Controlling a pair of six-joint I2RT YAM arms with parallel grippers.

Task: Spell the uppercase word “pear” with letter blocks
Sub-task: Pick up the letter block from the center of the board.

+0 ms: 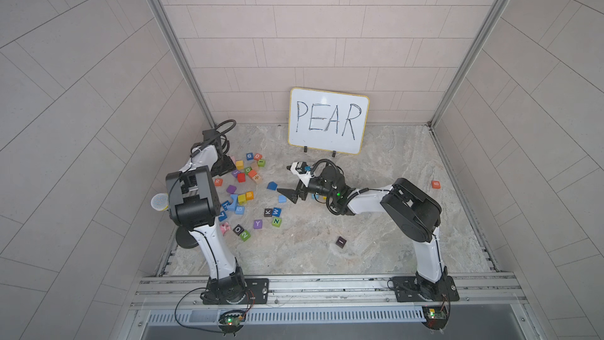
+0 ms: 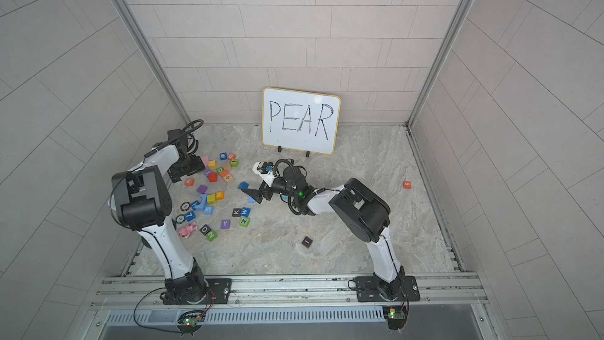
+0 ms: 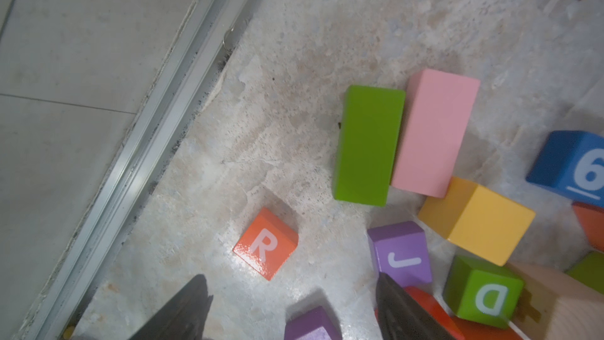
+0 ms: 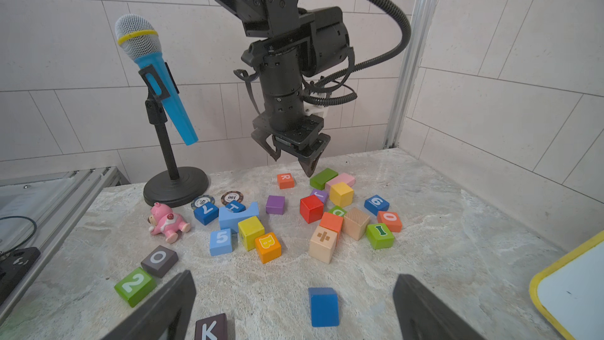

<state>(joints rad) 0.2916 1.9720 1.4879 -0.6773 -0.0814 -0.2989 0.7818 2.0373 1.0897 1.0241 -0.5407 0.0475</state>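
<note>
Whiteboard (image 1: 328, 121) lettered PEAR, propped at the back wall. Left gripper (image 4: 293, 162) spread wide, empty, hanging low just by orange R block (image 3: 266, 243) at the block pile's edge. Right gripper (image 4: 294, 277) spread wide, empty, low over the table; blue block (image 4: 323, 305) just ahead, in line with the gap, untouched.

The left arm (image 1: 212, 250) rises from its base at the near left, folds at a high elbow and reaches toward the far left, with its wrist turned straight down. The left fingers (image 4: 310, 165) hang spread apart with nothing between them. The right arm (image 1: 425, 256) climbs from the near right, bends sharply at the elbow and stretches its forearm leftward to mid-scene, wrist roughly level. The right fingers (image 1: 287, 194) point left, spread wide and empty.
</note>
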